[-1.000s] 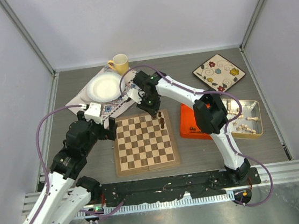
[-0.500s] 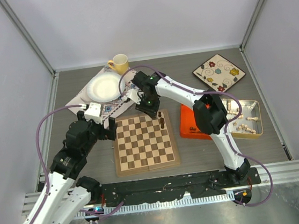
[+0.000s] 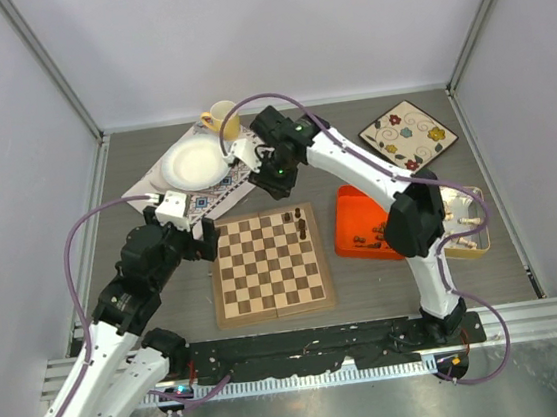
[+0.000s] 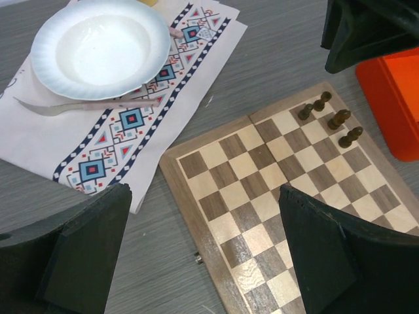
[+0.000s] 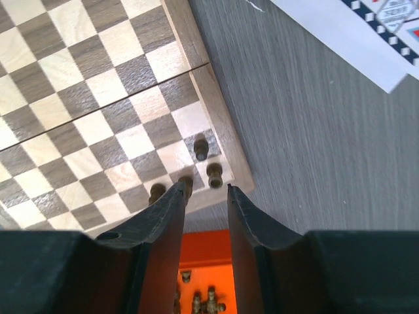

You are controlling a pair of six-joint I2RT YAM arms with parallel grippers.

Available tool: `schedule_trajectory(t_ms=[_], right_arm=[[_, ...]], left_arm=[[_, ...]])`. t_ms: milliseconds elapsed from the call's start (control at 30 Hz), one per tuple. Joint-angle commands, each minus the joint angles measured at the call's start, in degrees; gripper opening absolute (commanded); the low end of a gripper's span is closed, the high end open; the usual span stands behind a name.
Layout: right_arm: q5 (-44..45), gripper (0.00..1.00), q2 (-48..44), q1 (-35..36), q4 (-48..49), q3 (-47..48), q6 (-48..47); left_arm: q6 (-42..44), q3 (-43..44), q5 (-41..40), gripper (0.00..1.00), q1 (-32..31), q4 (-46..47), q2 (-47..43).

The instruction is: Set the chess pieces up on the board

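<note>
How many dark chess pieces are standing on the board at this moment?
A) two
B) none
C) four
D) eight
C: the left wrist view shows four dark chess pieces standing close together at one corner of the board, and every other square is bare.

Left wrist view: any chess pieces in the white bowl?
No: the white bowl shows only bare white inside, while four dark chess pieces stand at one corner of the board.
</note>
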Motion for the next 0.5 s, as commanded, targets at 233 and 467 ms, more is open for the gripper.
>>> schedule_trajectory(t_ms=[233, 467], right_arm=[[-8.24, 0.38, -21.9, -10.8, 5.17, -18.61, 1.42], [-12.49, 0.38, -32.19, -24.17, 12.89, -37.23, 6.43]], left_arm=[[-15.78, 1.03, 10.18, 1.0, 0.33, 8.96, 3.02], [-24.57, 0.5, 15.88, 1.0, 0.33, 16.68, 7.59]])
